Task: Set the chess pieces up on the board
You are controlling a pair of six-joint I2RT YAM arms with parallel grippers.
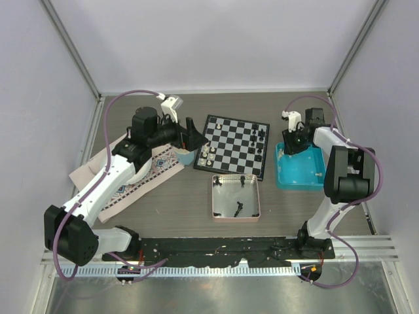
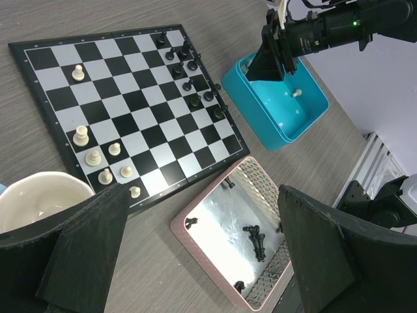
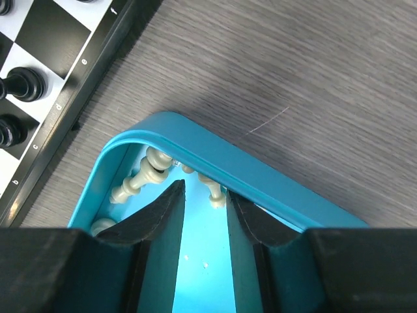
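Dark and close under the lens, my right fingers (image 3: 174, 202) hang over the corner of the blue tray (image 3: 215, 153) that points toward the board (image 1: 236, 147). They stand narrow, with only a slim gap. I see the tray floor through that gap, so nothing is between them. Just past the tips, several white pieces (image 3: 146, 173) lie on their sides, packed against the tray wall.

The blue tray sits near the right edge of the worktop. The board is in the middle, toward the far edge, with black pieces (image 2: 189, 72) along one side and a few white ones on the other. My left fingers (image 2: 85, 254) are spread wide and empty, above a cup (image 2: 39, 195) beside the board. More black pieces lie in the pink tray (image 1: 213, 196), closer to the near edge.

I judge these pieces to be very light, hard and smooth, so they can slip or roll easily. It seems best to pinch one gently across its thin neck, away from the wall if possible.
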